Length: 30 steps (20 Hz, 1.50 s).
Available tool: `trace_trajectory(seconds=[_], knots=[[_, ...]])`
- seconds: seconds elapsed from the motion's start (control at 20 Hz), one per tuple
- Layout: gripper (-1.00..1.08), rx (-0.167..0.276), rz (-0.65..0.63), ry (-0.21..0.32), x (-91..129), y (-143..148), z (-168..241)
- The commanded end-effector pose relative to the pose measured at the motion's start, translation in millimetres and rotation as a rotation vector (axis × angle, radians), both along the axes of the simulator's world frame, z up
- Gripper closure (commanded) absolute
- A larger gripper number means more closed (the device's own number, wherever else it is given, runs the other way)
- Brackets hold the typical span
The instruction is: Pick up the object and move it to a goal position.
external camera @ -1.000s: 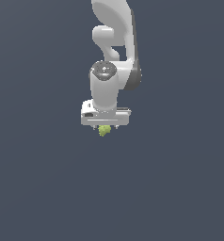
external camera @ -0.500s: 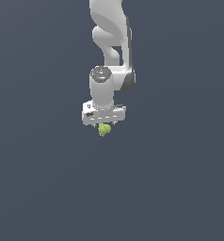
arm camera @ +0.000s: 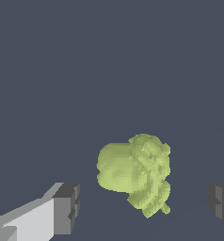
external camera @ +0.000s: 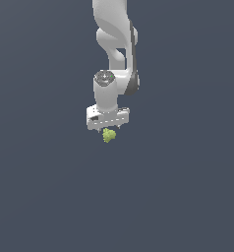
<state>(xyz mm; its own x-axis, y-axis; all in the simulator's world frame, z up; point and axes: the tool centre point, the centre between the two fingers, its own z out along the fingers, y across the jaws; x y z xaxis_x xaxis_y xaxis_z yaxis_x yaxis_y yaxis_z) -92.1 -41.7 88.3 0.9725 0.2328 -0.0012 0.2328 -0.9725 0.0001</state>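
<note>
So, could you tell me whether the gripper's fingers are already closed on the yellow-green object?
No, in the wrist view the fingers stand wide apart, with clear gaps on both sides of the object.

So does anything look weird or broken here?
Nothing looks broken or spilled. The lumpy yellow-green object sits whole between the open pincer's fingers, touching neither, just below the pincer in the exterior view. Its bumpy shape seems simply how it is made.

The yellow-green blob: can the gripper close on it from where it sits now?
Probably yes. The yellow-green blob lies between the open fingers of the gripper, touching neither, and nothing else shows in the gap.
</note>
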Motion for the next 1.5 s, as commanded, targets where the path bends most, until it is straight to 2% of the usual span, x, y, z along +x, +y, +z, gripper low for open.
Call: trace_trajectory(seconds=[0.0,0.95,1.0,1.45], knots=[[-0.92,0.000,0.000,0.000,0.0,0.0,0.0],[-0.92,0.000,0.003,-0.001,-1.5,-0.2,-50.7],[1.08,0.000,0.003,-0.001,-1.5,-0.2,-50.7],[1.08,0.000,0.003,-0.001,-1.5,-0.2,-50.7]])
